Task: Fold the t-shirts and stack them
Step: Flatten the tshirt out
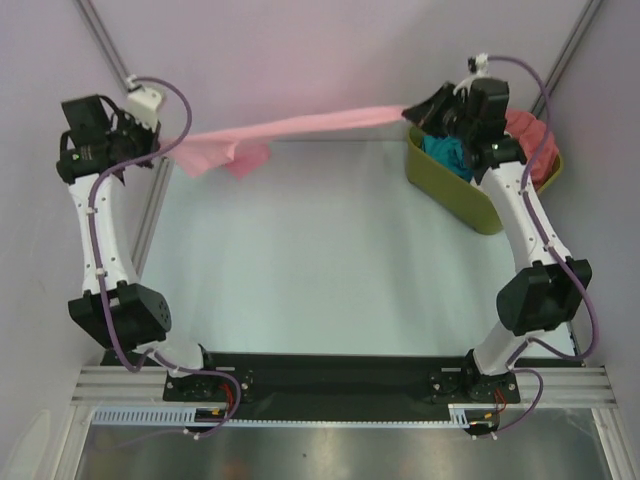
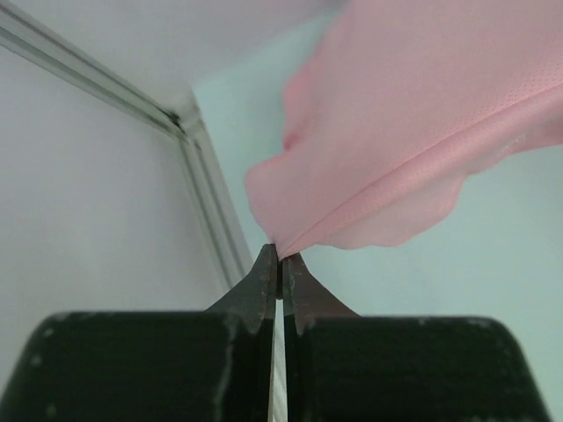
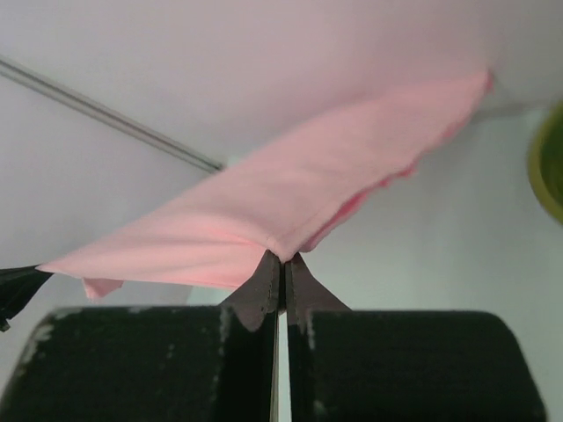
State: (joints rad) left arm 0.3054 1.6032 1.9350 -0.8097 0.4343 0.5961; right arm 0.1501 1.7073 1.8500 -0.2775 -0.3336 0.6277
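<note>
A light pink t-shirt (image 1: 290, 128) hangs stretched in the air across the back of the table, between my two grippers. My left gripper (image 1: 160, 148) is shut on its left end; the left wrist view shows the cloth (image 2: 413, 149) pinched at the fingertips (image 2: 268, 264). My right gripper (image 1: 412, 110) is shut on its right end; the right wrist view shows the cloth (image 3: 290, 193) pinched at the fingertips (image 3: 295, 268). More shirts, teal (image 1: 445, 152) and coral-red (image 1: 530, 135), lie in the tub.
An olive-green plastic tub (image 1: 450, 195) stands at the back right, its rim also in the right wrist view (image 3: 547, 171). Metal frame posts (image 1: 105, 45) run up the back corners. The pale table top (image 1: 310, 260) lies below the shirt.
</note>
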